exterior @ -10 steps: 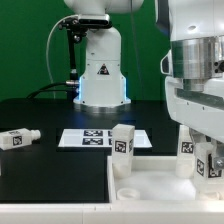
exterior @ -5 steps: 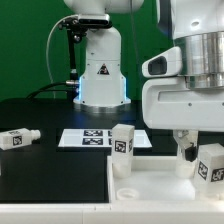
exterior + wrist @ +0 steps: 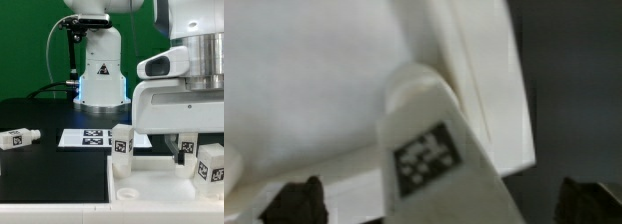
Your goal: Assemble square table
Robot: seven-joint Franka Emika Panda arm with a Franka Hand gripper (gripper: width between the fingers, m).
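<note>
While on panel (image 3: 150, 196), leg (image 3: 122, 148) upright.

We catch only the blurred, cropped fingertips (image 3: 295, 200) of the end effector (image 3: 441, 203) in the wrist view, and the tag (image 3: 429, 152) on the leg (image 3: 434, 100) between them is too soft to read. In the exterior view, the arm (image 3: 185, 90) hides part of another leg (image 3: 186, 150), and the square panel (image 3: 150, 195) runs off the right edge.
</note>
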